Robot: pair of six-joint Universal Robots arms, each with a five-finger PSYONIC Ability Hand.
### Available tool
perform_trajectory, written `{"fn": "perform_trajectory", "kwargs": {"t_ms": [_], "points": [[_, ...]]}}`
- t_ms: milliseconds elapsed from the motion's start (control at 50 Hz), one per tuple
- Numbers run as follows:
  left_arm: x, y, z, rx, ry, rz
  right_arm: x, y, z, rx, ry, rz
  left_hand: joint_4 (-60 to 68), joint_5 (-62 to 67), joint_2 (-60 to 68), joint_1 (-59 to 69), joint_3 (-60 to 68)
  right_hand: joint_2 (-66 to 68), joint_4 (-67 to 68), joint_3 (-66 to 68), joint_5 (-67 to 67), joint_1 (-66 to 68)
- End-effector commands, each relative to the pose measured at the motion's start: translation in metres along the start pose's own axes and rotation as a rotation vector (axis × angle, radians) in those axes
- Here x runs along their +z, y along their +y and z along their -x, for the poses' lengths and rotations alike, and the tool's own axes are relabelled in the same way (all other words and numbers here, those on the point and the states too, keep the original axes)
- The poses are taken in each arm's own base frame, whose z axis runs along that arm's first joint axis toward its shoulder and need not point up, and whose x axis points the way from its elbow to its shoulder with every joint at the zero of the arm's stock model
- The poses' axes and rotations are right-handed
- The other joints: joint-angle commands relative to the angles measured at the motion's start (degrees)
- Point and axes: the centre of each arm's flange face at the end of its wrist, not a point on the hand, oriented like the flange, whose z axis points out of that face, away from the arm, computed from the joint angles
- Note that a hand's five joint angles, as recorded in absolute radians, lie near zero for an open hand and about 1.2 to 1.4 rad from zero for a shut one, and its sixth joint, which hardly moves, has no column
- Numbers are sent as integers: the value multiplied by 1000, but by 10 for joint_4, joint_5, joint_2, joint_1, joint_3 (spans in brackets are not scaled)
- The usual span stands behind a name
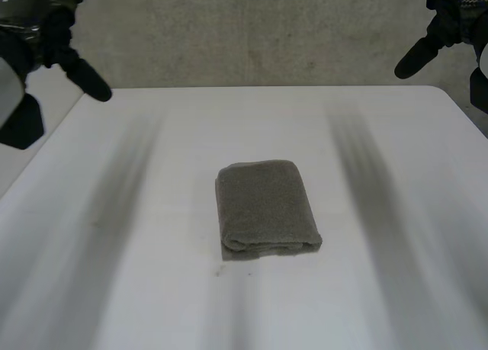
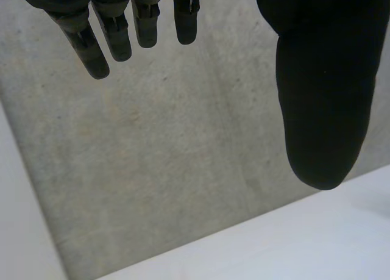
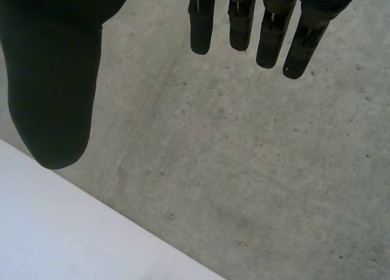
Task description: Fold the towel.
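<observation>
A grey-green towel (image 1: 265, 207) lies folded into a small thick rectangle in the middle of the white table (image 1: 152, 289), its layered edges toward the near side. My left hand (image 1: 72, 60) is raised at the far left corner, well away from the towel, fingers (image 2: 103, 39) straight and thumb (image 2: 320, 97) apart, holding nothing. My right hand (image 1: 431, 41) hangs at the far right corner, also high and clear of the towel, with straight fingers (image 3: 268, 30) and its thumb (image 3: 55, 91) spread, empty.
Beyond the table's far edge (image 1: 252, 88) lies a grey concrete floor (image 3: 274, 170). A table corner (image 2: 274, 243) shows below the left hand, another table corner (image 3: 73, 237) below the right.
</observation>
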Motion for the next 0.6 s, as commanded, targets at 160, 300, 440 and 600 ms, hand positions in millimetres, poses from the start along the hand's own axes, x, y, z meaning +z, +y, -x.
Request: {"fn": "perform_trajectory", "kwargs": {"t_ms": [160, 300, 440, 600], "points": [[-5, 9, 0, 27, 6, 32, -9, 8, 7, -16, -23, 16, 4, -17, 6, -2, 4, -45, -34, -25, -39, -45], [-4, 11, -1, 28, 9, 25, -8, 11, 7, -19, -21, 1, 4, -17, 6, -2, 4, -45, -34, -25, -39, -45], [-2, 16, 0, 23, 2, -12, -10, 15, 7, -25, -19, 11, 4, -17, 6, -2, 4, -45, -34, -25, -39, -45], [2, 19, 1, 12, -6, -14, -9, 17, 6, -25, -5, -12, 4, -17, 6, -2, 4, -45, -34, -25, -39, -45]]}}
